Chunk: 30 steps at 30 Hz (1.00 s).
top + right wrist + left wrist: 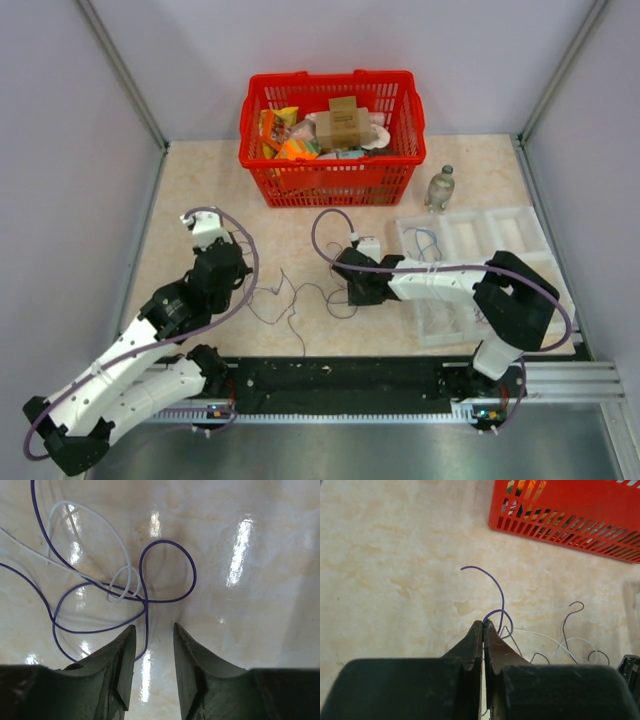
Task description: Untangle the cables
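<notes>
The cables [290, 298] are thin dark purple and white strands lying in a loose tangle on the beige table between my two grippers. My left gripper [243, 283] is at the tangle's left end. In the left wrist view it [484, 623] is shut on a purple cable [501, 596] that arcs up from the tips, with white strands [547, 638] to the right. My right gripper [342, 293] is at the tangle's right end. In the right wrist view it [154, 630] is open just above the table. A purple loop [168, 571] and a white loop [121, 555] lie ahead; one purple strand runs beside the left finger [122, 650].
A red basket [330, 78] of packaged goods stands at the back and shows in the left wrist view [570, 510]. A small bottle [441, 188] stands right of it. A clear compartment tray [520, 225] holding a thin cable [425, 240] lies under the right arm.
</notes>
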Each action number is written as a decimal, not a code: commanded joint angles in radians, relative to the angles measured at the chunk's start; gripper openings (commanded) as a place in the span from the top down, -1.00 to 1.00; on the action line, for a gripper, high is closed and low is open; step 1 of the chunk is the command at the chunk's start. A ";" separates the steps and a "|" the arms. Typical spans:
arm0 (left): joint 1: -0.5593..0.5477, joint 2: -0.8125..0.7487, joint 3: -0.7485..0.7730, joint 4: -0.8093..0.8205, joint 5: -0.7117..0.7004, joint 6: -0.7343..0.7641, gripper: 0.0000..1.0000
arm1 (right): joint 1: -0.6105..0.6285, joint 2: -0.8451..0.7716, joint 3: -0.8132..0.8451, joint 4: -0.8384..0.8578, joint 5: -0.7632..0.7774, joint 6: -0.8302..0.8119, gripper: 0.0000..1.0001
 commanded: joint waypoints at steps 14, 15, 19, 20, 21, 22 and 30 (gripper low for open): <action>0.078 0.023 -0.260 0.175 0.376 -0.330 0.91 | 0.079 -0.162 -0.027 0.052 0.146 -0.158 1.00; 0.083 0.042 -0.299 0.267 0.450 -0.357 0.95 | 0.090 -0.212 -0.016 0.032 0.137 -0.193 1.00; 0.110 0.184 -0.460 0.544 0.619 -0.511 1.00 | 0.092 -0.425 0.059 0.008 0.011 -0.293 1.00; 0.127 0.241 -0.469 0.551 0.623 -0.553 1.00 | 0.092 -0.461 0.085 0.005 -0.018 -0.314 1.00; 0.156 0.302 -0.477 0.551 0.630 -0.578 1.00 | 0.090 -0.499 0.123 -0.005 -0.031 -0.331 1.00; 0.184 0.364 -0.483 0.559 0.651 -0.598 1.00 | 0.092 -0.528 0.165 -0.015 -0.034 -0.351 1.00; 0.354 0.459 -0.505 0.581 0.658 -0.591 1.00 | 0.092 -0.581 0.715 -0.153 0.125 -0.581 1.00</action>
